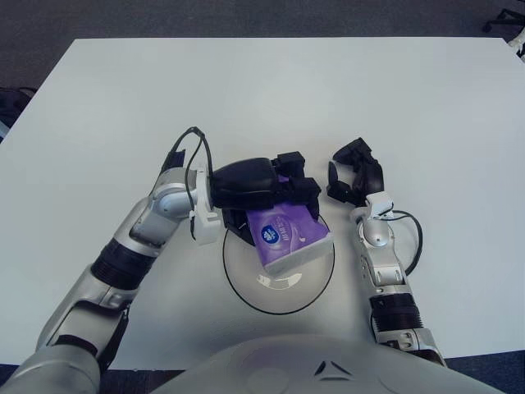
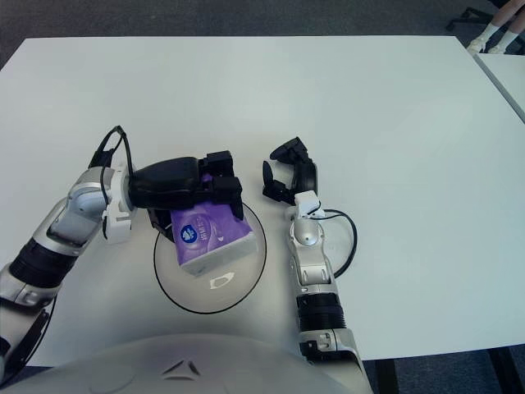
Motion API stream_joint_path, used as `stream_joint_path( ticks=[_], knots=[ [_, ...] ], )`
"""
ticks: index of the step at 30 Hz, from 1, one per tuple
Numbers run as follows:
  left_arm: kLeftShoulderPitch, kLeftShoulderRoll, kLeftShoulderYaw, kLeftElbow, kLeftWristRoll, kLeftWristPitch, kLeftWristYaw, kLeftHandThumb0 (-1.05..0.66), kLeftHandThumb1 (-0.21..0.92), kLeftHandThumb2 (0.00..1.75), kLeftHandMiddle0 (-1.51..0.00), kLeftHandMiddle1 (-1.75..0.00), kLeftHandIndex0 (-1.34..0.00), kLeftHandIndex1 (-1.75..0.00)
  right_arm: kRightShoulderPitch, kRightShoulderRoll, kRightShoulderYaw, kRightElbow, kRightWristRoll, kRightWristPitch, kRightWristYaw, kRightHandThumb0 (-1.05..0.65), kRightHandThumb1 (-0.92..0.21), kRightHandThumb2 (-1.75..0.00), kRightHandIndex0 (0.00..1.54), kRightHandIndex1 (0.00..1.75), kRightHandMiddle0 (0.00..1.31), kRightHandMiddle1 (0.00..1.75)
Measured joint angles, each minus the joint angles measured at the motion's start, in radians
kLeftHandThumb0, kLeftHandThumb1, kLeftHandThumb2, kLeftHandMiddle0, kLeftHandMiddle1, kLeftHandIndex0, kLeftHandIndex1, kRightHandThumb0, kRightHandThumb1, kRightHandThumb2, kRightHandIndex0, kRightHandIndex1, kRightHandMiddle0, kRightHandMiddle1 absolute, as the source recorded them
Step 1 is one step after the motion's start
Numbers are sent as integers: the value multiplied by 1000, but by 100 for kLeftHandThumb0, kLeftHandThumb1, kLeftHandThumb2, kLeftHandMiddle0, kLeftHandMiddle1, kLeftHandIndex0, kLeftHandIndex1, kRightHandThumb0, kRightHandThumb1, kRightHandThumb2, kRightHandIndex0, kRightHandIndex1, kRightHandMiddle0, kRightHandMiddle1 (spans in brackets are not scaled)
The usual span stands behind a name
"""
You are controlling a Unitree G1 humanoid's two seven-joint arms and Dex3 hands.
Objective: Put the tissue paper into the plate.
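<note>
Purple tissue pack [image 1: 289, 236]: tilted over the clear plate [image 1: 246, 286], near the robot.
Left hand [image 1: 264, 185]: fingers clamped on the pack's far end.
Right hand [image 1: 354, 172]: right of the plate, fingers loosely spread, holding nothing.

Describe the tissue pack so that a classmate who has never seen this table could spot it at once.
On the white table, look near the front edge for the clear round plate with a dark rim. Over it, the left hand grips the tissue pack from above. It is the only purple thing there, with a round blue logo and a whitish end.
</note>
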Motion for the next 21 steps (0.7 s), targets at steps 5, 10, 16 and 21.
stream_joint_path(
  ticks=[5,10,16,21],
  knots=[
    [-22,33,2,7,18,14,-22,-87,83,73,-14,-116,-8,-95,-9,-12,0,35,7,-51,17,-43,-49,-111,78,157,48,175],
    [-54,56,-1,18,43,0,-38,-101,91,74,-2,-44,-1,-33,-51,-19,-10,112,7,-126,14,-43,-46,-115,78,160,50,175],
    [-80,76,-1,28,33,-27,-64,-104,92,82,0,-9,0,-4,-110,-21,-29,182,8,-149,-6,-44,-43,-118,75,166,52,175],
    [-89,98,-1,28,-7,-34,-89,-105,92,88,0,-1,0,0,-150,-21,-44,248,13,-204,-16,-45,-39,-123,74,169,55,175]
  ],
)
